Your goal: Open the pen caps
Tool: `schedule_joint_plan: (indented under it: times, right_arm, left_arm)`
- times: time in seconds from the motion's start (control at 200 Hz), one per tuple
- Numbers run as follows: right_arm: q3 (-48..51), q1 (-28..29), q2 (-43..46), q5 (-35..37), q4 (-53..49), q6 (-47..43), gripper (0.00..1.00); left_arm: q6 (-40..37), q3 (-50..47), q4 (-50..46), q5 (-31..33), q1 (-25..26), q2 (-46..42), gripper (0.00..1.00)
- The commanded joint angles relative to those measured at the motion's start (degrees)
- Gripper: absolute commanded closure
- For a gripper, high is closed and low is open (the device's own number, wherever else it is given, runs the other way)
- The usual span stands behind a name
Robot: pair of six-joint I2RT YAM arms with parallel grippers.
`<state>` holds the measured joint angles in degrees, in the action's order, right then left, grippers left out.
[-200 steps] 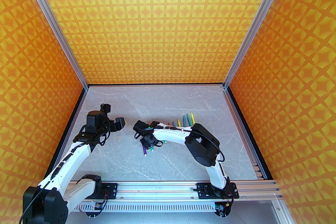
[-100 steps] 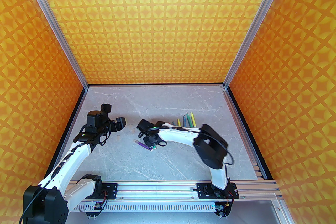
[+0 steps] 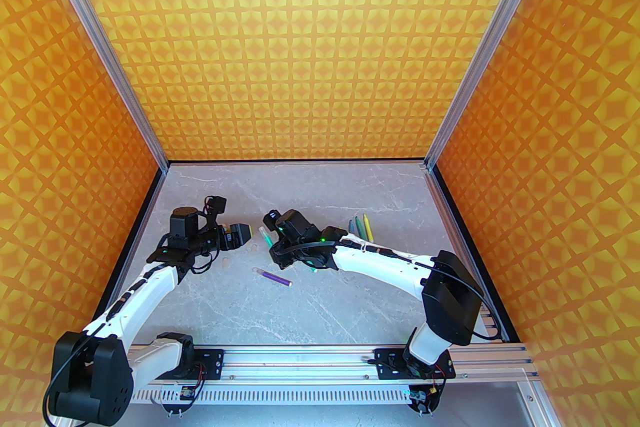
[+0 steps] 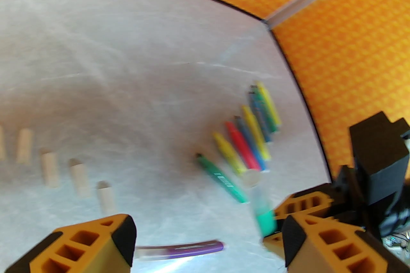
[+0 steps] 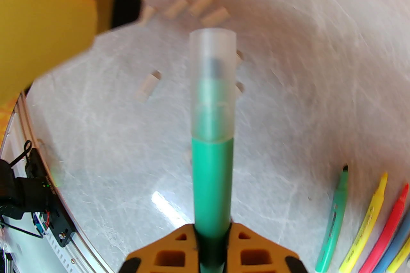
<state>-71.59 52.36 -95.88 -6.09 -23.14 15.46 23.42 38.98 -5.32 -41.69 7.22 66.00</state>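
Two markers have caps on. Nearest the arm bases, the purple marker [image 3: 272, 276] lies flat on the table [image 3: 350, 315], well apart from both tools. Beyond it, the right gripper [image 5: 213, 239] is pinched tight on the barrel of the green marker [image 5: 213, 175] and holds it off the table. The marker's long axis runs straight out from the fingers, and its clear pen cap [image 5: 213, 73] sits on the free end, aimed at the left gripper [image 3: 245, 235]. That tool stands spread wide, just beside the cap but off to one side, so the cap is not yet between its fingers [image 4: 125, 233]. It likely needs to line its gap up on that axis, close, then pull along it. Farther off lie the loose caps [image 4: 49, 169] and the uncapped markers [image 4: 253, 137].
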Motion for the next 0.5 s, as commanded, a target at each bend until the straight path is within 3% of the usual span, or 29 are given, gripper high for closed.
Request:
schedule_joint_plan:
  times: [0.0,0.185,0.495]
  right_arm:
    - [0.7,0.1,2.0,-3.5,3.4,-2.4,0.99]
    - [0.6,0.1,2.5,-5.1,4.6,-3.2,0.99]
    - [1.2,0.1,2.8,-5.7,4.9,-4.0,0.99]
  left_arm:
    - [1.8,0.1,3.9,-5.9,1.6,0.4,0.21]
    - [2.6,0.7,5.3,-7.2,3.5,1.4,0.22]
    - [3.4,1.9,5.8,-8.0,4.3,2.7,0.4]
